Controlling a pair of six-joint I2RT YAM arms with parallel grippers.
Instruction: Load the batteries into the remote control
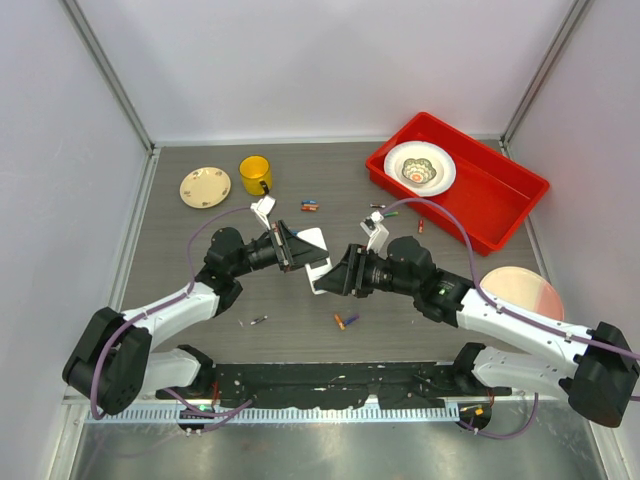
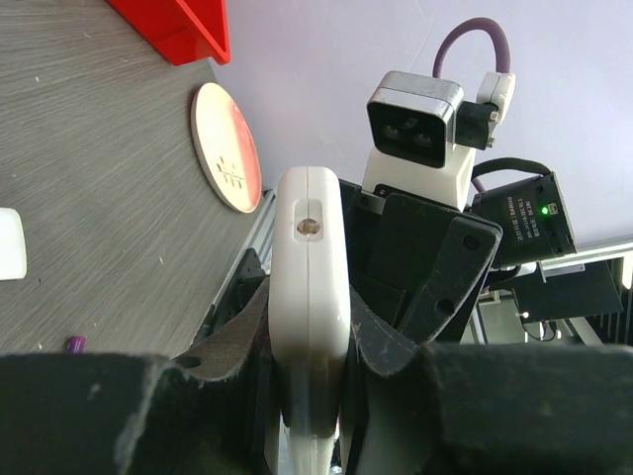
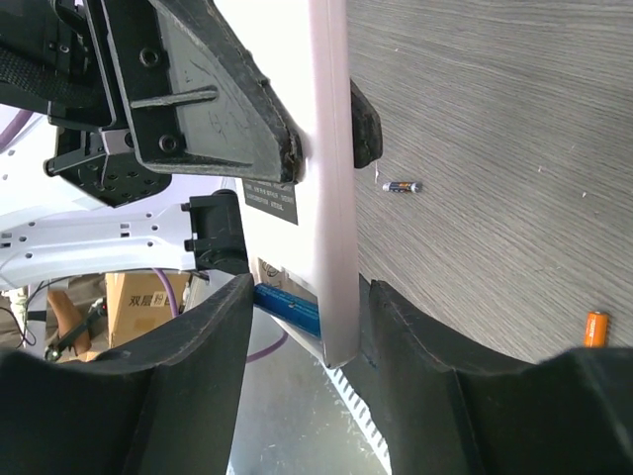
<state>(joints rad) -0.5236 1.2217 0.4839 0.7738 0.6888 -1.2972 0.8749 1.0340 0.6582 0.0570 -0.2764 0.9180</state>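
Between two pairs of jaws, one remote control [image 1: 315, 240]

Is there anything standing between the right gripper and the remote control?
Nothing visible does. The remote control sits inside the open right gripper, with no object between them. The left gripper clamps it farther along.

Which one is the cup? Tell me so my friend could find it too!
Start at the far left corner of the grey table, across from the red tray. A cream plate lies there, and the cup stands just to its right. It is the only bright yellow thing, and it stands up tall while the plate lies flat.
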